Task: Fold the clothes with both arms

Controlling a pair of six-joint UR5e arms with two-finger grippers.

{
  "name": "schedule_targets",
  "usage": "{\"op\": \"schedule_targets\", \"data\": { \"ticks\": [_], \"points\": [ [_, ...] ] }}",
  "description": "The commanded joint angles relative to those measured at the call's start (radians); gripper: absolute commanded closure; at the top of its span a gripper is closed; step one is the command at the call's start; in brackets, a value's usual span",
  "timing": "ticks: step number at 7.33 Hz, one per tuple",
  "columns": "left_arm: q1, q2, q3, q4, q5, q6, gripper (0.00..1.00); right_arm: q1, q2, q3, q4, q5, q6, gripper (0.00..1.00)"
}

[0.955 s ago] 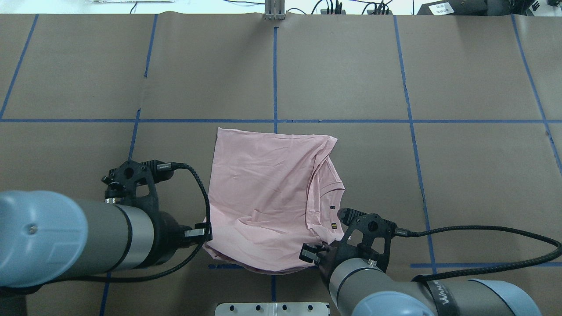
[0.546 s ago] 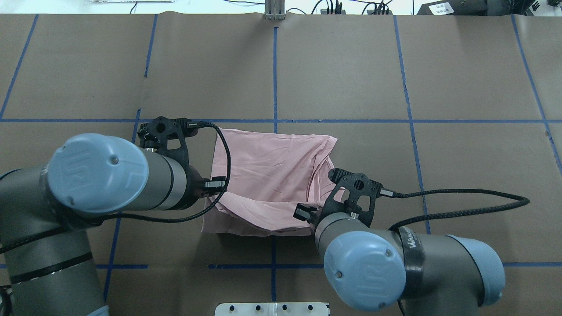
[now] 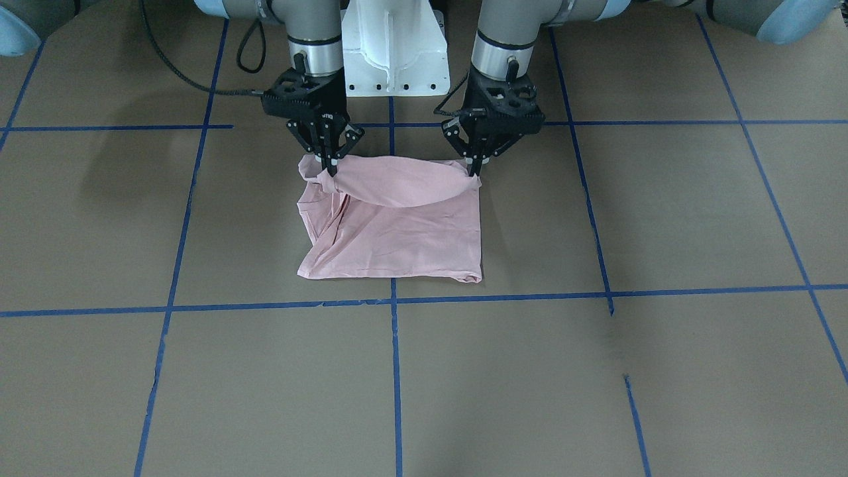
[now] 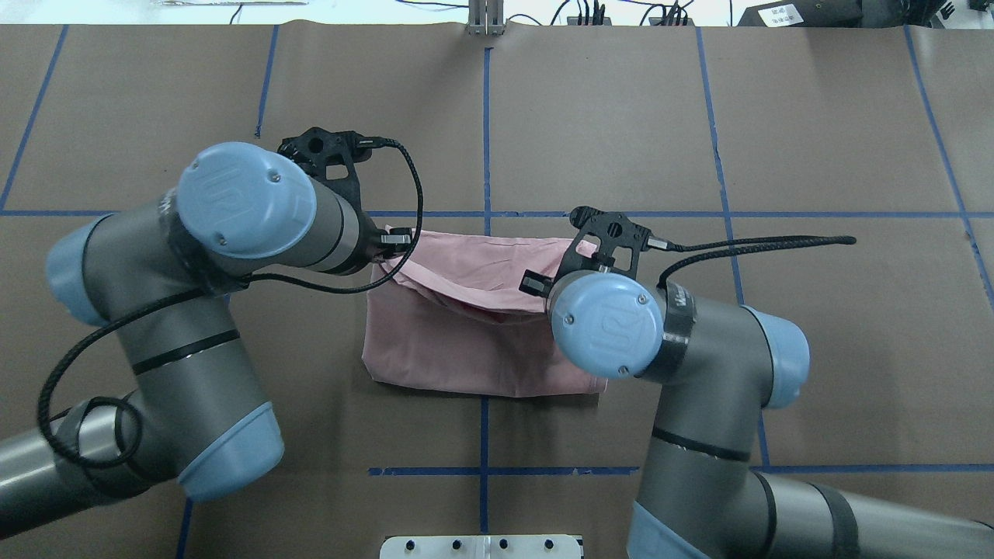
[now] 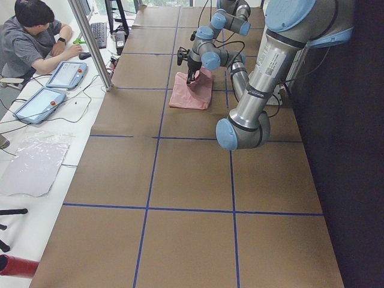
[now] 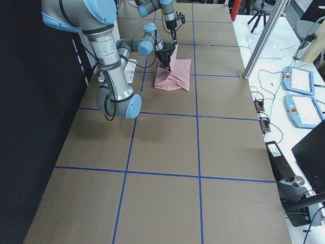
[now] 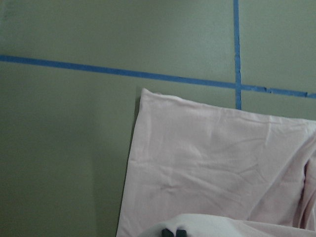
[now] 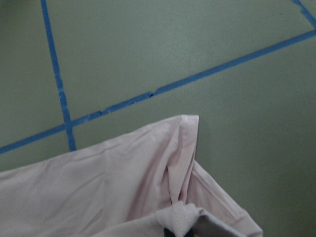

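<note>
Closest to the robot's base, the white pedestal [image 4: 481, 546] stands at the near edge of the worktop [image 4: 815, 140]. Just beyond it the pale pink T-shirt [image 3: 397, 238] lies across the central blue tape line [image 4: 486, 116], its lower layer flat on the surface. Above that layer one edge of the cloth is held lifted: the left gripper [image 3: 474, 171] is clamped on one corner of it, and the right gripper [image 3: 329, 169] is pinched tight on the other, bunched corner. The raised edge sags in a shallow curve between them. Only plain pink fabric shows. Just past the T-shirt's far hem a cross line of blue tape [image 3: 530, 295] runs the worktop's width. Farther off, beside the worktop, a person [image 5: 30, 42] sits at a white table [image 5: 15, 135] with two tablets [image 5: 66, 73].
</note>
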State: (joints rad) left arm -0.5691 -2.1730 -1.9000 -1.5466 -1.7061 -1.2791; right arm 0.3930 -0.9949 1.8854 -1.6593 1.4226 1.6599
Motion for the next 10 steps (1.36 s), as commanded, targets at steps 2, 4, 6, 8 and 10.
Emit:
{"op": "schedule_targets", "data": {
  "ticks": [2,4,6,8,10],
  "points": [
    [-0.151,-0.080,0.420,-0.313,-0.001,0.224,0.00,0.205,0.198,-0.538,0.284,0.107,-0.225,0.00],
    [-0.205,-0.079,0.443,-0.336,-0.088,0.311,0.00,0.308,0.222,-0.628,0.360,0.261,-0.403,0.00],
    [-0.206,-0.077,0.424,-0.337,-0.093,0.313,0.00,0.342,0.216,-0.617,0.359,0.335,-0.462,0.00],
    [-0.224,-0.030,0.309,-0.314,-0.173,0.384,0.00,0.397,0.161,-0.535,0.348,0.445,-0.515,0.00],
    [-0.341,0.149,0.077,-0.235,-0.280,0.603,0.00,0.536,-0.026,-0.320,0.262,0.574,-0.798,0.00]
  ]
}}
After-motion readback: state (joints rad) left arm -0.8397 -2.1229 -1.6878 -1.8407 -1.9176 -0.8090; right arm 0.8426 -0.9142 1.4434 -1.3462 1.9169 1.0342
